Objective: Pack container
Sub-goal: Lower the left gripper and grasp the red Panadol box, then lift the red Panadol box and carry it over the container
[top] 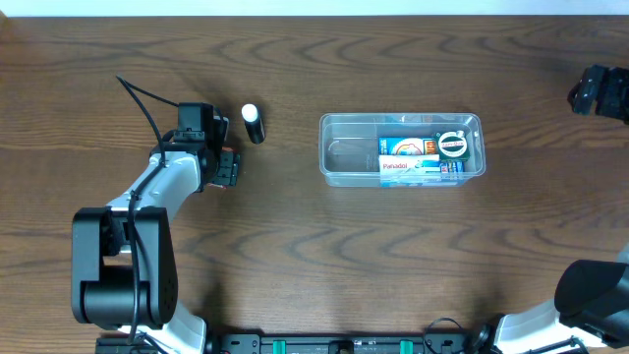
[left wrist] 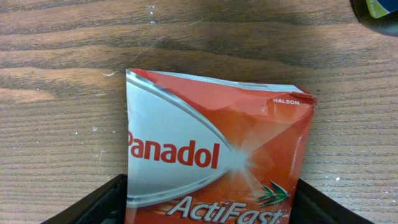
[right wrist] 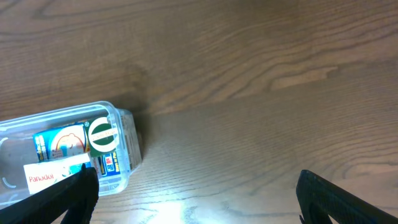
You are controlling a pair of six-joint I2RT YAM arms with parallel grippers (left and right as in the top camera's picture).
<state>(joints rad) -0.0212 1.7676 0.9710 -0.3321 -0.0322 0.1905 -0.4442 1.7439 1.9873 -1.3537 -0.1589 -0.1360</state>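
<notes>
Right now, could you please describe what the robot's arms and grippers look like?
The left arm has boxy black housings, a white link and a loose black cable arcing off it. The right arm shows the same black and white. The left gripper and right gripper have black fingers.

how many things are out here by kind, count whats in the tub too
clear container: 1
Panadol packs: 2 (white Panadol pack in the container, red ActiFast pack between the left fingers)
blue pack in the container: 1
round green-and-white item in the container: 1
black tube with a white cap, on the table: 1
total: 6, as far as shows
</notes>
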